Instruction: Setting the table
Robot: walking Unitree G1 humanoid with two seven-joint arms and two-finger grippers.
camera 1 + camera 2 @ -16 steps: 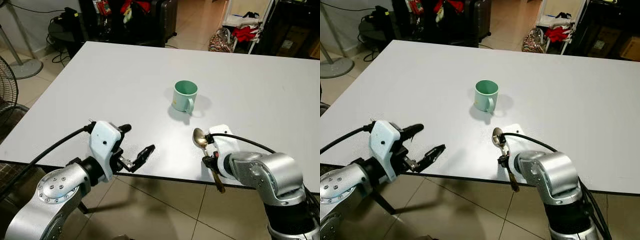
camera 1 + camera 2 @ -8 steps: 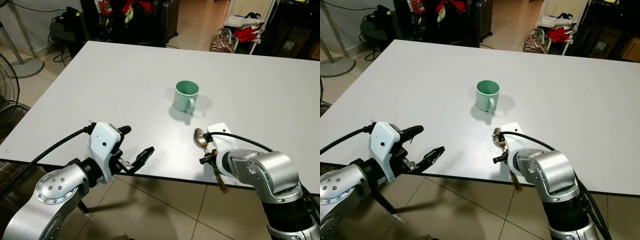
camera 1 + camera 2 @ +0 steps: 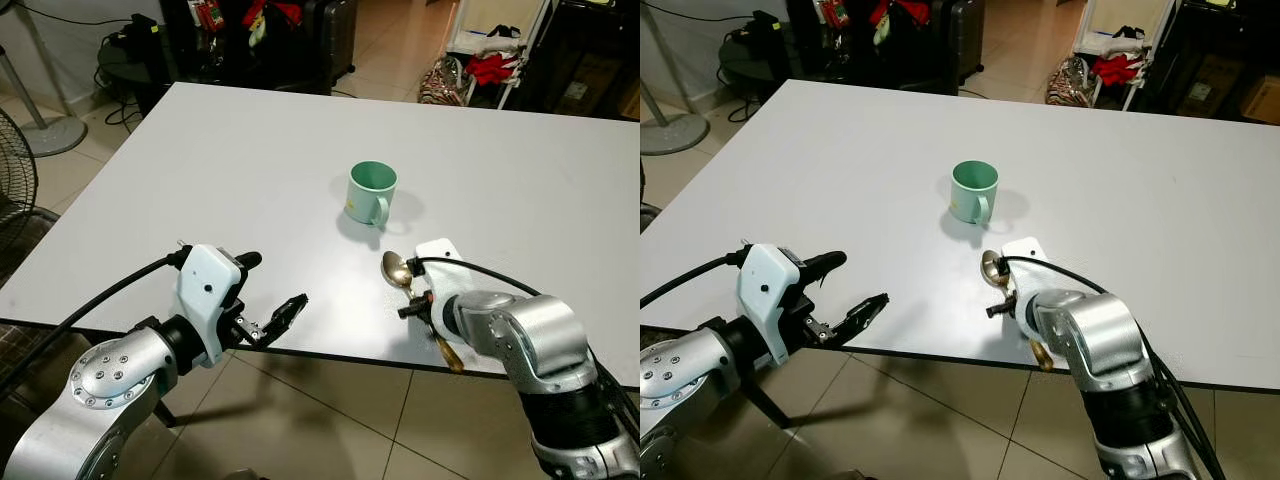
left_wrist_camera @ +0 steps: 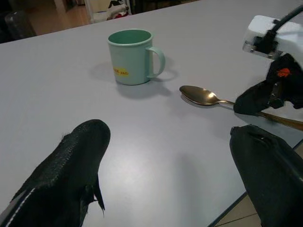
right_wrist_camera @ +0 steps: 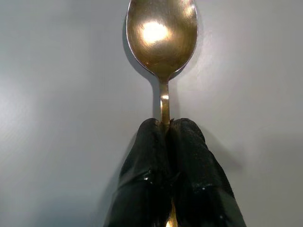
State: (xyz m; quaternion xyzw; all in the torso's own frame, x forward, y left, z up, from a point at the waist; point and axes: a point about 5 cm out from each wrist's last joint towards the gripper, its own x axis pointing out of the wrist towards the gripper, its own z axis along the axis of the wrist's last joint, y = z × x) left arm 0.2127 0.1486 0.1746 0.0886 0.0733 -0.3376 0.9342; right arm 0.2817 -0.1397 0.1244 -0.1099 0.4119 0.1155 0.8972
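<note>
A mint green mug (image 3: 371, 192) stands upright near the middle of the white table (image 3: 240, 170), handle toward me. A gold spoon (image 3: 396, 271) lies just in front of it, bowl toward the mug, its handle reaching past the table's front edge. My right gripper (image 3: 413, 306) is shut on the spoon's handle; the right wrist view has both fingers pressed around the handle below the spoon bowl (image 5: 162, 37). My left gripper (image 3: 272, 290) hovers open at the front edge, left of the spoon, with nothing between its fingers (image 4: 71, 170).
Tiled floor lies below the table's front edge. Behind the table are dark luggage (image 3: 325, 40), a shelf with red cloth (image 3: 490, 65) and bags. A fan base (image 3: 45, 135) stands at the far left.
My right gripper has moved the spoon slightly forward, toward the mug. The left arm has stayed put.
</note>
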